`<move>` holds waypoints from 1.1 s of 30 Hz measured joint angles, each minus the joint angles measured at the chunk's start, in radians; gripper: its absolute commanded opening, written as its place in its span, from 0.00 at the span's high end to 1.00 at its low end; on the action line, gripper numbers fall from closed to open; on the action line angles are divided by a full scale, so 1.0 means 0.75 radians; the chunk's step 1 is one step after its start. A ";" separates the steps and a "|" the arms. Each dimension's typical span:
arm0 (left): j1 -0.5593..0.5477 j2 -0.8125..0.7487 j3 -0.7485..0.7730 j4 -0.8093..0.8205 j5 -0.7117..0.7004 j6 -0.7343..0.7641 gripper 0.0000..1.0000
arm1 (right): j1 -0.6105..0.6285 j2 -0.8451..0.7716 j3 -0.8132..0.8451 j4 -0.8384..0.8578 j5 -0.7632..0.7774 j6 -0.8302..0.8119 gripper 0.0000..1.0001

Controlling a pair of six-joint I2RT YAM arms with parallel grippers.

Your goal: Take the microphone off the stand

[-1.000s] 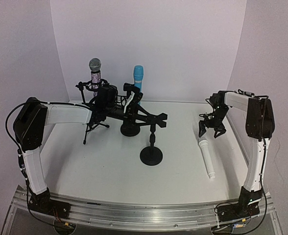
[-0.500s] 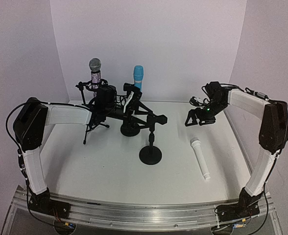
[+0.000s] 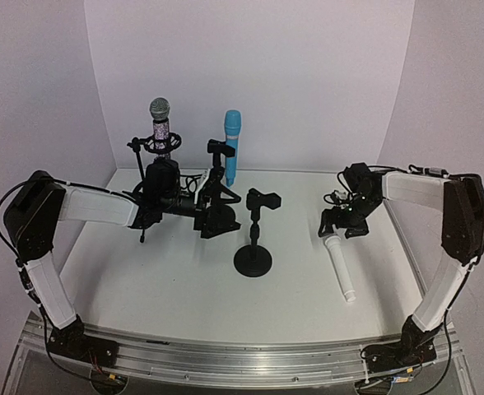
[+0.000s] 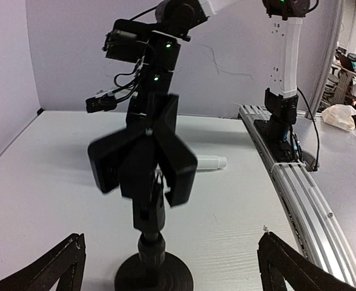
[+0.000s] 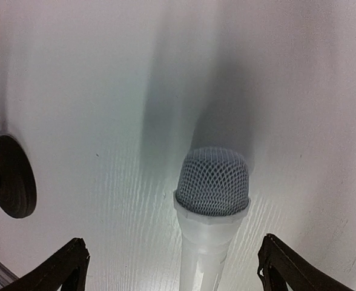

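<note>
— What has changed in the last second?

— The left arm (image 3: 94, 206) has pulled back from the empty stand (image 3: 255, 239), and its fingers, close together a second ago, have spread wide. The right arm (image 3: 415, 191) has swung in over the white microphone (image 3: 339, 270).

— Start with the big things. How does it all lie?

— On the white table (image 3: 168, 280), the empty stand is upright near the middle, with its black clip (image 3: 263, 200) on top holding nothing. At the back left a glitter microphone (image 3: 160, 123) with a silver head sits upright in a tripod stand (image 3: 147, 216). Just to its right a blue microphone (image 3: 232, 144) also stands upright.

— And the task's microphone?

— It is out of the stand, lying flat on the table to the right of it and well apart from it. Its mesh head (image 5: 213, 180) points towards the back wall.

— The left gripper (image 3: 207, 212)?

— It hangs high above the table near the blue microphone, and whether it touches anything there I cannot tell. In the left wrist view its fingers (image 4: 57, 270) stand far apart at the frame's lower corners, pinching nothing. The empty stand is ahead of them, blurred.

— The right gripper (image 3: 342, 224)?

— It is also spread wide, right above the white microphone's head. Its fingers (image 5: 287, 264) sit one on each side of the body, apart from it.
</note>
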 measured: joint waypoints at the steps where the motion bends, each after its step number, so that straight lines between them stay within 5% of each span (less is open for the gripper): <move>1: 0.000 -0.008 -0.040 0.028 -0.032 -0.019 0.03 | 0.006 -0.002 -0.023 -0.003 0.012 0.020 0.06; 7: -0.041 0.049 -0.114 0.144 -0.194 -0.049 0.08 | 0.025 -0.002 -0.067 0.003 0.049 0.100 0.06; 19: -0.141 0.318 -0.065 0.349 -0.386 -0.120 0.34 | 0.025 -0.089 -0.110 0.036 0.069 0.131 0.06; 23: -0.153 0.372 -0.018 0.402 -0.396 -0.151 0.51 | 0.024 -0.115 -0.110 0.047 0.069 0.119 0.06; 30: -0.175 0.403 0.038 0.483 -0.373 -0.171 0.99 | 0.024 -0.137 -0.141 0.060 0.121 0.102 0.05; 33: -0.175 0.419 0.053 0.502 -0.365 -0.178 1.00 | 0.024 -0.137 -0.171 0.057 0.160 0.107 0.05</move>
